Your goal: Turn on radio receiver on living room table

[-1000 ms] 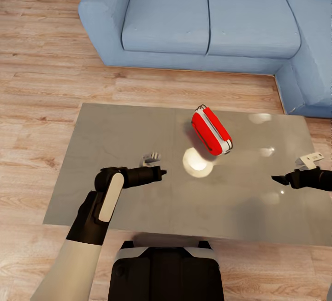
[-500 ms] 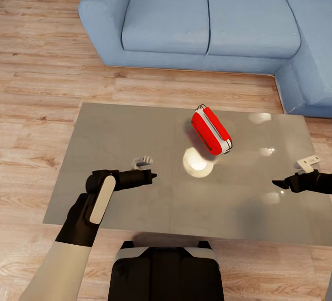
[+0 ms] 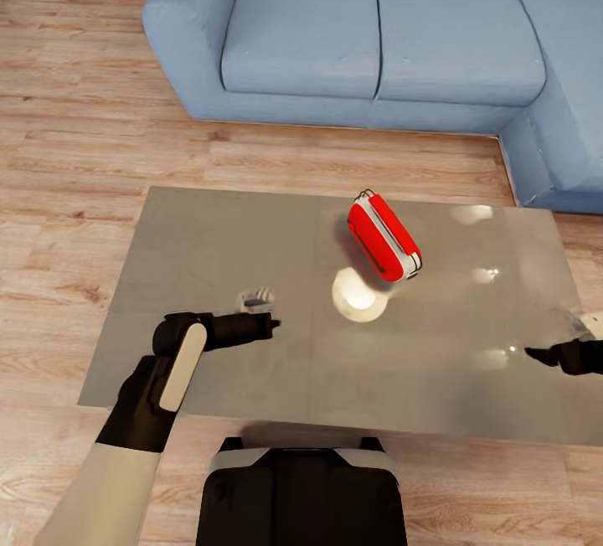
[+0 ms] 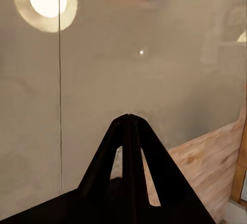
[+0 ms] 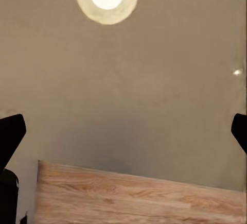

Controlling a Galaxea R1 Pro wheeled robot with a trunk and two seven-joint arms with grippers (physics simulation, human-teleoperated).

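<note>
The red radio receiver (image 3: 384, 237) lies tilted on the grey table (image 3: 209, 236), right of centre toward the far edge, near the blue sofa (image 3: 377, 35). Neither gripper touches it. Left gripper (image 3: 270, 326), jaws pressed together, hovers at near left; right gripper (image 3: 536, 353), jaws spread wide, hovers at near right, well apart from it, both drawing back from the radio.

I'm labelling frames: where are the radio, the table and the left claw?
Radio (image 3: 383, 236), head view, its red top.
Table (image 3: 209, 236), head view, bare grey top.
Left claw (image 3: 270, 326), head view, at its closed tips.
</note>
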